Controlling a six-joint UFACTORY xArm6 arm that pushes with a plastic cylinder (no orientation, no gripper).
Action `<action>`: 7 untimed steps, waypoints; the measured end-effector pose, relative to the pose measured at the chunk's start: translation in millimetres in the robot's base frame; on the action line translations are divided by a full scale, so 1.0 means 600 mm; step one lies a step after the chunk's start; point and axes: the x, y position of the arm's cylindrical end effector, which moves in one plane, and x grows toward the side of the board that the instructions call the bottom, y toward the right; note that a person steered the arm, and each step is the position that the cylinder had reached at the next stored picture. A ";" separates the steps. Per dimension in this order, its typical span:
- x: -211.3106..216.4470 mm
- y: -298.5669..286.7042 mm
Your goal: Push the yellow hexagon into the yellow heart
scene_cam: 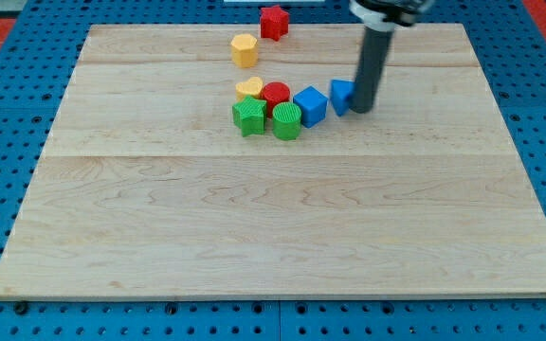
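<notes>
My tip [361,109], bare and gripping nothing, sits right of the cluster; I should circle beyond the yellow hexagon [244,49] and push it nearward into the yellow heart [248,88].

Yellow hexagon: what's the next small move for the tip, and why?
Probably swing my tip up and left, to the top side of the yellow hexagon. The tip now sits by a blue block, far right of the hexagon. The yellow heart lies just below the hexagon, so a push from above would close the gap.
</notes>
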 end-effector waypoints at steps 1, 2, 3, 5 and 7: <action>-0.038 -0.058; -0.054 0.020; -0.101 -0.013; -0.059 -0.162; -0.198 0.022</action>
